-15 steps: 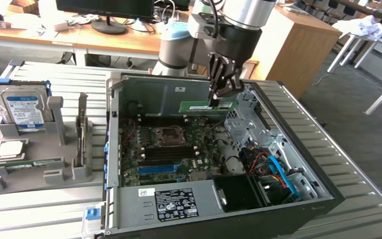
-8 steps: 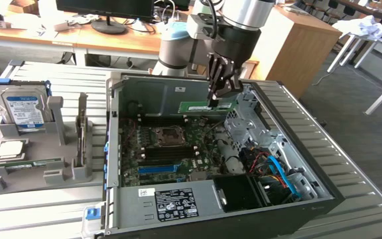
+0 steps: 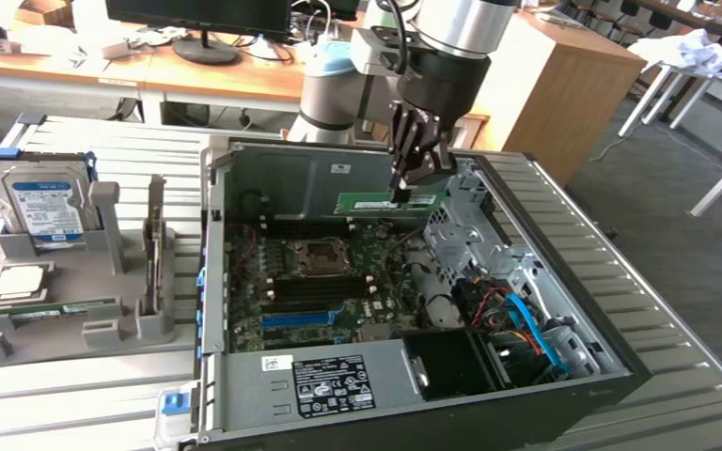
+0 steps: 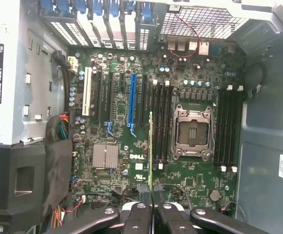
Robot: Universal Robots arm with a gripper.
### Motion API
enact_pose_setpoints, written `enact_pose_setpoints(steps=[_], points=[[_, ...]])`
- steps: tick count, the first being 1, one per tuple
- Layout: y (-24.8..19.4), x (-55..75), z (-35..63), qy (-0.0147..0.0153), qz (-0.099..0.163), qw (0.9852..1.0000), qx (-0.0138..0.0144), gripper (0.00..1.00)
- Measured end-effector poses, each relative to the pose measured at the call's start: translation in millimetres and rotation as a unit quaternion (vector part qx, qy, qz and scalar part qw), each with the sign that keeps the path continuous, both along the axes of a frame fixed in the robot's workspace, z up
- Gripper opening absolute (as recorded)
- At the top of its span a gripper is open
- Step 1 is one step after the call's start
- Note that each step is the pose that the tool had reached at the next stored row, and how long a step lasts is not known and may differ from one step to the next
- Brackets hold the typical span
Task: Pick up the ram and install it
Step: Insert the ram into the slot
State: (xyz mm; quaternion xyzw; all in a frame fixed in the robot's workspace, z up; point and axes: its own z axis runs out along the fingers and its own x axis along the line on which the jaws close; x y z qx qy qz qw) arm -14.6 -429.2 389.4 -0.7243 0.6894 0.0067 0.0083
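The ram (image 3: pixel 384 202) is a thin green stick held level above the open computer case (image 3: pixel 612 371), near the case's back wall. My gripper (image 3: pixel 408 180) is shut on the stick near its middle and hangs straight down. In the wrist view the ram (image 4: pixel 151 146) shows edge-on, running out from between the fingertips of the gripper (image 4: pixel 152 201). It hovers over the motherboard (image 4: pixel 131 161), beside a bank of black memory slots (image 4: pixel 162 122) and apart from them.
The CPU socket (image 4: pixel 193 132) lies between two banks of memory slots, with a long blue slot (image 4: pixel 132 102) nearby. On the exterior view's left, a grey holder (image 3: pixel 79 324) carries a silver hard drive (image 3: pixel 45 202). A power supply (image 3: pixel 336 381) and cables fill the case's front.
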Motion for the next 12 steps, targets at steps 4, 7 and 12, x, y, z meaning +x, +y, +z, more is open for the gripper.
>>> enact_pose_setpoints(steps=[4, 7, 12], points=[[0.0, -0.9, -0.6, 0.0, 0.0, 1.0, 0.0, 0.12], [0.0, -1.7, -1.1, 0.0, 0.0, 1.0, 0.0, 0.12], [0.0, -3.4, -2.0, 0.0, 0.0, 1.0, 0.0, 0.12]])
